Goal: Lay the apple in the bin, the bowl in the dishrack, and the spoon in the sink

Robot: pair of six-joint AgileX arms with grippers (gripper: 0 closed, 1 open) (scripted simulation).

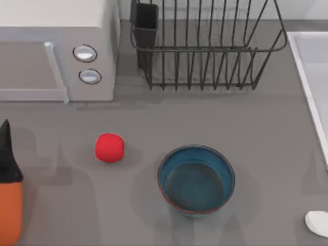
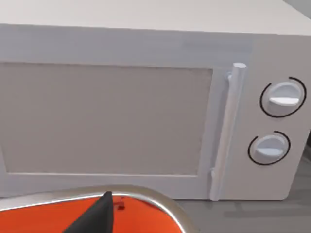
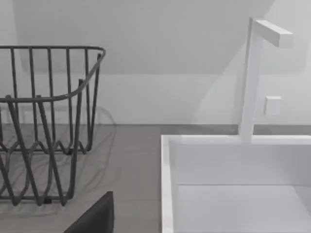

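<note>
Top view: apple (image 1: 109,147) sitting loose on the surface left of centre, bowl (image 1: 196,179) upright just right of it, near the front edge. Spoon (image 1: 318,223) poking in at the front right corner. Dishrack (image 1: 205,46) along the back edge, sink (image 1: 312,77) at the right edge, bin (image 1: 10,205) at the front left corner, microwave (image 1: 56,48) back left.

Left wrist view: microwave door up close, orange bin rim below. Can't tell how the left jaws stand.

Right wrist view: dishrack beside the sink, faucet (image 3: 252,77) behind. Right jaws, can't tell either.
</note>
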